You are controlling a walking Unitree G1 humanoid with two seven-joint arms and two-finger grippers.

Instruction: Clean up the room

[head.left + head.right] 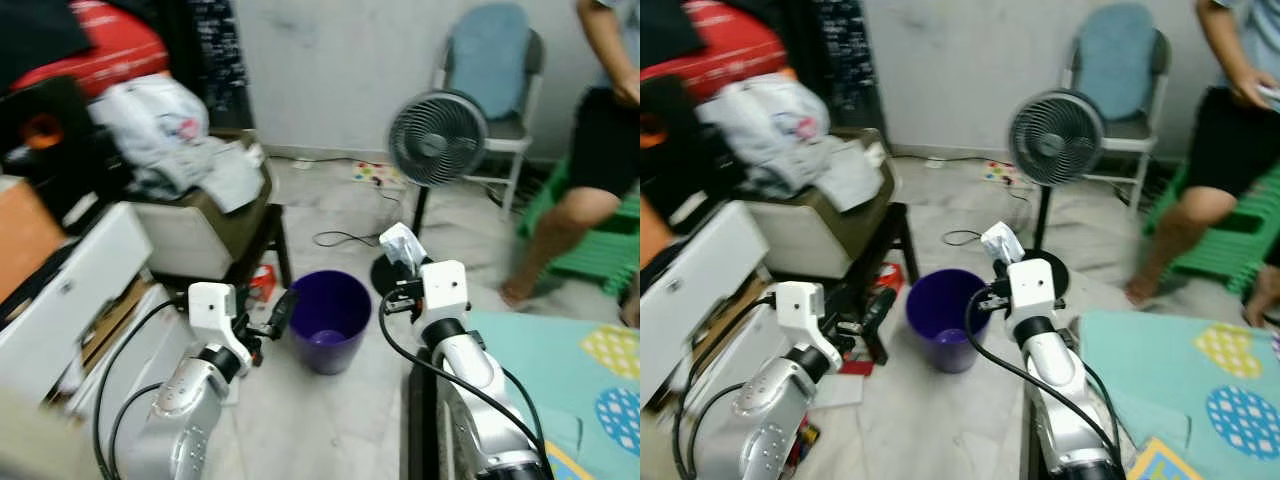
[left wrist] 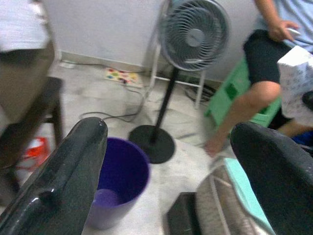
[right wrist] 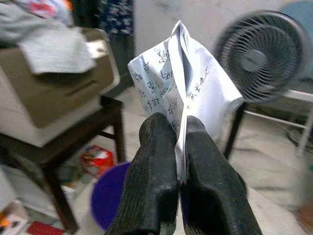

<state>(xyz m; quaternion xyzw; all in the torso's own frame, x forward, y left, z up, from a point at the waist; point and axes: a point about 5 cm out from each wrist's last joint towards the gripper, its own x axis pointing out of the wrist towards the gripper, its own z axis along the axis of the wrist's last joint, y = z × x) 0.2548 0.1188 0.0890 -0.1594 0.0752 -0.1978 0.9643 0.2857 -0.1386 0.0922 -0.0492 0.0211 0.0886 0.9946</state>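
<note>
Black-fingered left hand (image 1: 283, 312) hangs released, fingers spread, beside a round purple plastic bin (image 1: 329, 320) on the floor; to its right, the right hand (image 3: 177, 147) pinches a crumpled white handwritten paper (image 3: 183, 93), before a grey standing fan (image 1: 437, 138)

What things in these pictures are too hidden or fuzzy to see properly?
- Writing on the paper pinched in the right gripper: right wrist view, too small and blurred to read.
- The person: eye views, cut off by the top and right edges.
</note>
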